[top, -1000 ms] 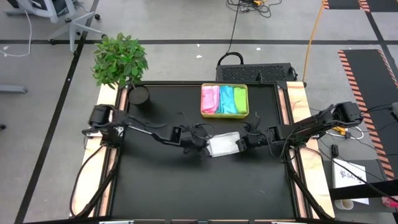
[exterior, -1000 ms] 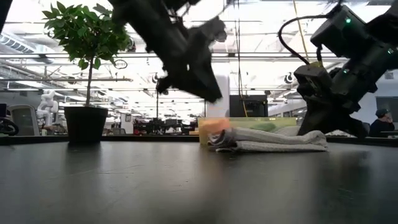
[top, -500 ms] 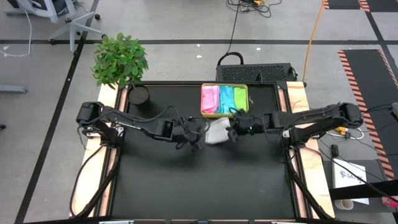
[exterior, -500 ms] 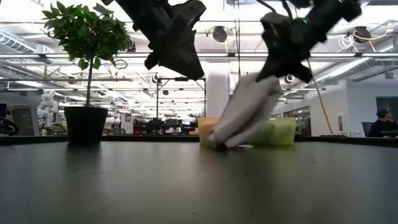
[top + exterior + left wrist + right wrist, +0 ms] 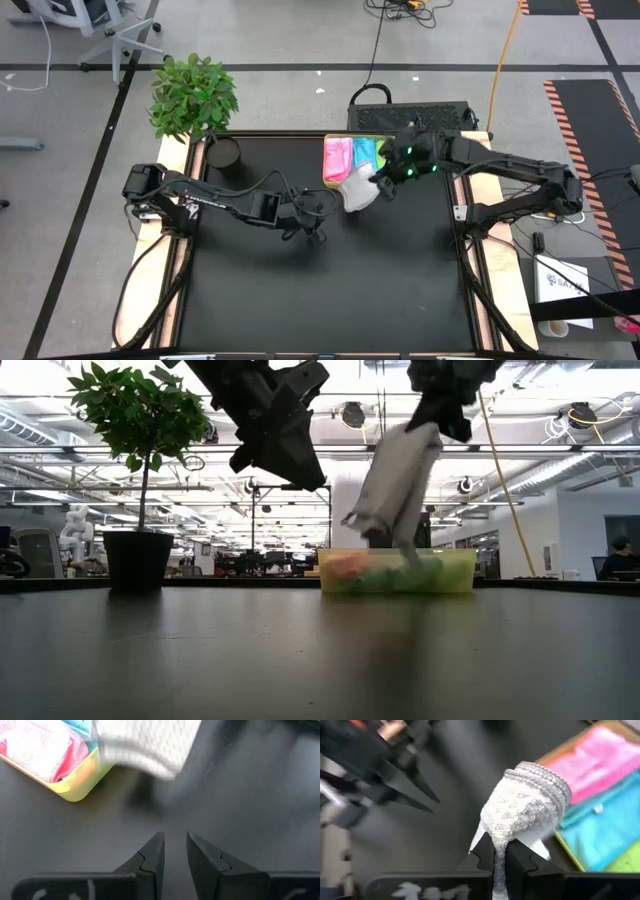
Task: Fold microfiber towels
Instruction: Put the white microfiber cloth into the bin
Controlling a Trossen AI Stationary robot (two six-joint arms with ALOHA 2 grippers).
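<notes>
Lifted off the table, our folded white towel (image 5: 357, 190) hangs pinched in our right gripper (image 5: 381, 183); left gripper (image 5: 314, 229) slightly parted, empty. We carry it toward the tray (image 5: 391, 184).

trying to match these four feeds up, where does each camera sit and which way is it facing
High view: above the table, facing straight down; both arms, tray, plant.
Low view: at tabletop height, facing level across; both arms reach in from above, white towel hanging.
Left wrist view: on the left arm, facing the tabletop; left gripper.
Right wrist view: on the right arm; right gripper pinching the towel.
All four share the white towel.
</notes>
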